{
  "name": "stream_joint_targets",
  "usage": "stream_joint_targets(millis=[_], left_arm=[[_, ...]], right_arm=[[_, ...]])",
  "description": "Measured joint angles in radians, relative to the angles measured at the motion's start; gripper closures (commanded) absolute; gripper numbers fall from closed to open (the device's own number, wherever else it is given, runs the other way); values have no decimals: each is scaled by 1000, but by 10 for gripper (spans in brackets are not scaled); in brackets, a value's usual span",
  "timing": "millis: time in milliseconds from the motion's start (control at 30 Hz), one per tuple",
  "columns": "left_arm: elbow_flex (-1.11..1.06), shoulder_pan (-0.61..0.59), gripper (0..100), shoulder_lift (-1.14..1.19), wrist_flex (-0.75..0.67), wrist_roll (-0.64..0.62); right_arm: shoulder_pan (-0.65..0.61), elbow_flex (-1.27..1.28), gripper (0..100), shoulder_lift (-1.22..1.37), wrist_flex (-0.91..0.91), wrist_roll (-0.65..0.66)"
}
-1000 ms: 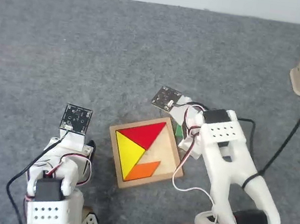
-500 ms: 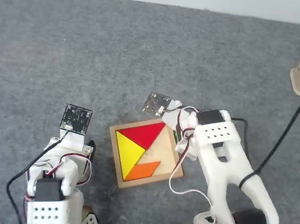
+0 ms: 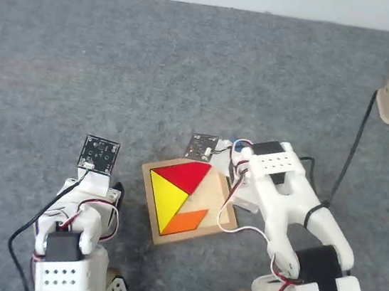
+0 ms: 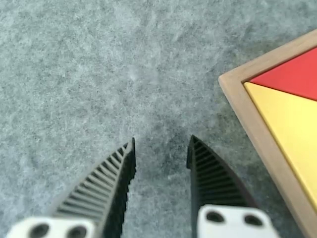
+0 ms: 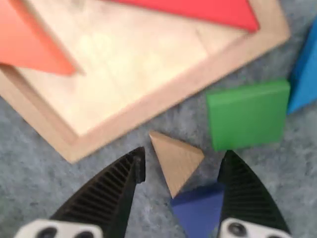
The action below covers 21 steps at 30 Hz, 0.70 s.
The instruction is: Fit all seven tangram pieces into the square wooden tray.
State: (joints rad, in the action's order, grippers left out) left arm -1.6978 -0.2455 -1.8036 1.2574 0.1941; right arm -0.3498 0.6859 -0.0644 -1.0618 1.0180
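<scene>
Likely pick step: right gripper (image 5: 184,156) jaws apart astride tan triangle (image 5: 176,158) beside tray (image 5: 173,91); next, close and lift. Left gripper (image 4: 161,144) jaws apart.

Our right arm (image 3: 281,193) has swung left toward the tray (image 3: 195,235). Its camera board (image 3: 201,146), which a second ago stood off beyond the tray's far right corner, now sits just at the far rim. The forearm has turned with it and lies more aslant, and the black cable (image 3: 353,145) behind has drawn leftward too.
</scene>
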Motion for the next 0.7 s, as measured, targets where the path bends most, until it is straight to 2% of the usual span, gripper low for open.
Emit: stream_joint_targets(millis=[133,700], left_arm=[[0,0,832,0,0,0],[0,0,832,0,0,0]], right_arm=[[44,0,757,0,0,35],[38,0,757,61,31,43]])
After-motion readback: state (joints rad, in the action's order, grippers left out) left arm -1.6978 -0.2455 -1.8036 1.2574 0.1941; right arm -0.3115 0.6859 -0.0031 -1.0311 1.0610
